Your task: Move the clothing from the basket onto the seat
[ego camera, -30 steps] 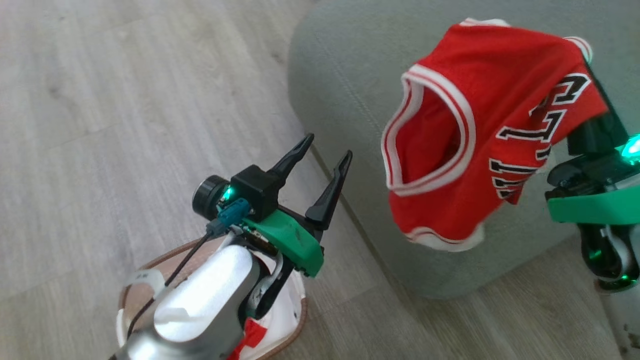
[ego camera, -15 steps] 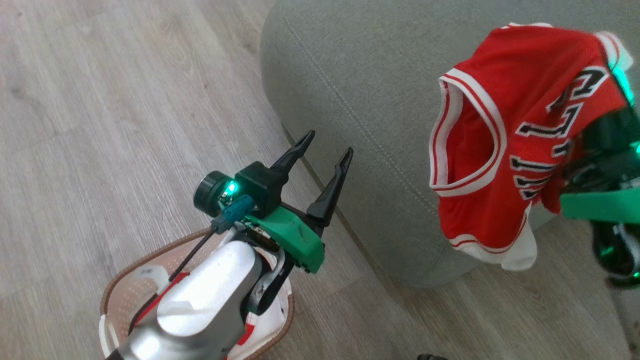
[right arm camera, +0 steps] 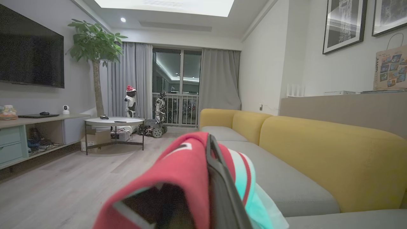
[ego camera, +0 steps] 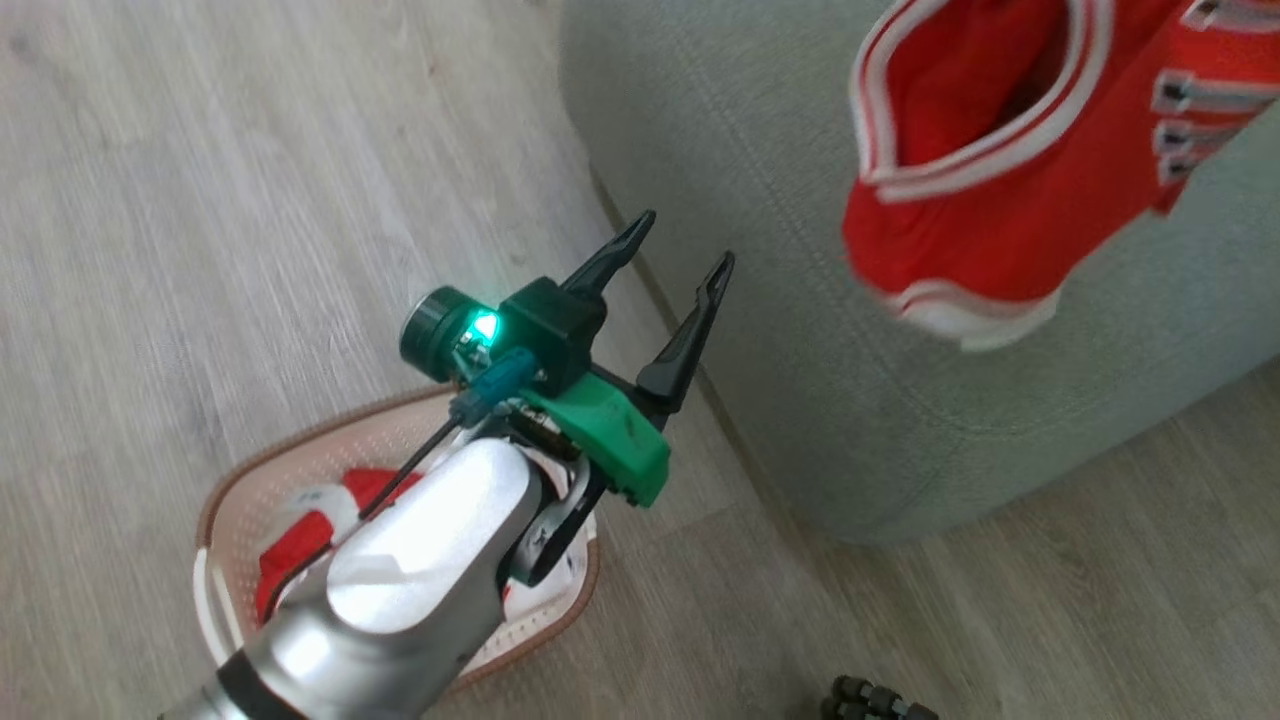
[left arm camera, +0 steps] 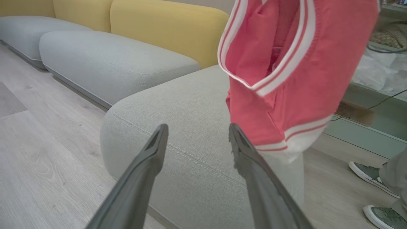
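So, the right tool is clenched on a red shiny basketball jersey with white trim, dangling it in the air over the corner of the big grey-green fabric sofa cushion. It's held high, I'd guess, so the hem clears the edge before the drop. The left tool is held released and empty at the seat's edge, just beyond the small cream perforated plastic basket with a brown rim on the wood floor. It's probably parked there for the next grab, since more red clothing sits inside.
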